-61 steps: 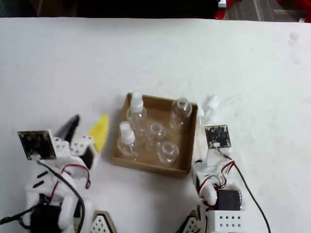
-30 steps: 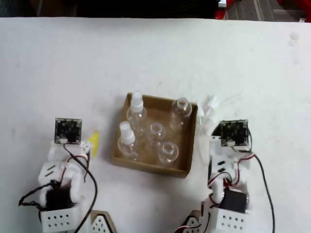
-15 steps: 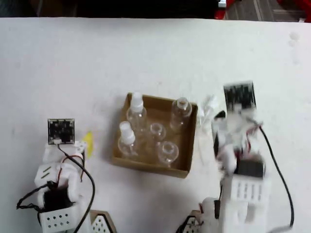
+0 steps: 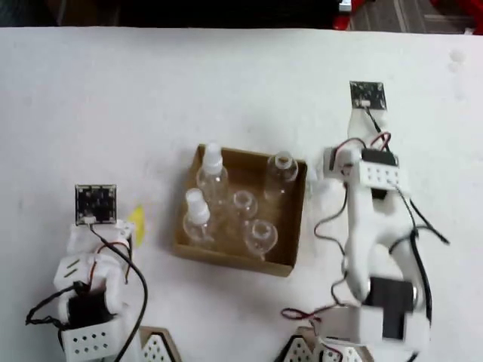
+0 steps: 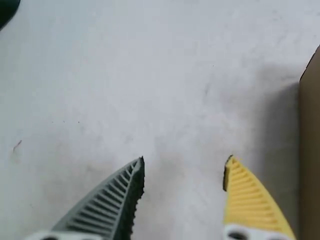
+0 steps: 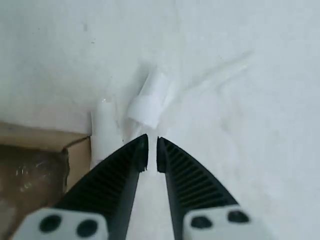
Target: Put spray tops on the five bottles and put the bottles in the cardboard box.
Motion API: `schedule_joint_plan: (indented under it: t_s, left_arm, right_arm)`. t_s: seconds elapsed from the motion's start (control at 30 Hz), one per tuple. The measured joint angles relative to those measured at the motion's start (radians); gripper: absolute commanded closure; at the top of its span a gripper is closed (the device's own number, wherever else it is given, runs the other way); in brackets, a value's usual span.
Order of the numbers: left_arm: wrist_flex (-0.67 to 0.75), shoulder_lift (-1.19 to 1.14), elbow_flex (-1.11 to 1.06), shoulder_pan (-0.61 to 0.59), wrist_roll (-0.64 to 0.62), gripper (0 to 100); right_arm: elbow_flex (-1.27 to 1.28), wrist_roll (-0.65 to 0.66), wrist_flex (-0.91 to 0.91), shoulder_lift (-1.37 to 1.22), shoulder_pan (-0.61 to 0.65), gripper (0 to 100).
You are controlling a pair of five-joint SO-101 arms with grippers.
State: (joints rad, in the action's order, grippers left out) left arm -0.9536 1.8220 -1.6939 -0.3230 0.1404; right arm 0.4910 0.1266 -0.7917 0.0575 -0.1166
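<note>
Cardboard box (image 4: pixel 235 260) at mid-tabletop (image 4: pixel 113 98), high view. It holds all five bottles (image 4: pixel 242 205), two of them capped (image 4: pixel 212 170) and three open-necked (image 4: pixel 260 235). We note the change: the right arm (image 4: pixel 368 226), folded beside the box a second ago, now stretches out past the box's far right corner. The left arm (image 4: pixel 87 264) has kept its folded pose near the box's left side over the last half-second.

Left wrist view. The left jaws, one grey and one yellow, stand well apart over bare tabletop, with the box wall (image 5: pixel 312 115) near the yellow one.

Right wrist view. The right jaws are drawn almost together, with a thin slit between them, and we see nothing clamped. They point at the loose spray tops (image 6: pixel 149 102), which lie on the tabletop just beyond the tips, beside the box corner (image 6: pixel 75 145). We judge that the reach sets up the fetching of a third top. Capping stands at two of five, with boxing already done.
</note>
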Motion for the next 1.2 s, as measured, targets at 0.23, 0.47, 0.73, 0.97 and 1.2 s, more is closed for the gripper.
schedule_joint_plan:
  t_s: [0.23, 0.47, 0.73, 0.97, 1.2]
  left_arm:
    - [0.0, 0.0, 0.0, 0.0, 0.0, 76]
    - [0.0, 0.0, 0.0, 0.0, 0.0, 76]
    - [-0.014, 0.0, 0.0, 0.0, 0.0, 76]
    - [-0.014, 0.0, 0.0, 0.0, 0.0, 76]
    - [-0.014, 0.0, 0.0, 0.0, 0.0, 76]
  right_arm:
    - [-0.087, -0.011, 0.003, -0.141, 0.057, 98.3]
    - [-0.12, -0.011, -0.006, -0.152, 0.107, 98.3]
    - [-0.126, -0.011, -0.008, -0.153, 0.14, 98.3]
    - [-0.132, -0.012, 0.006, -0.153, 0.207, 98.3]
    - [-0.132, -0.012, 0.026, -0.153, 0.264, 97.8]
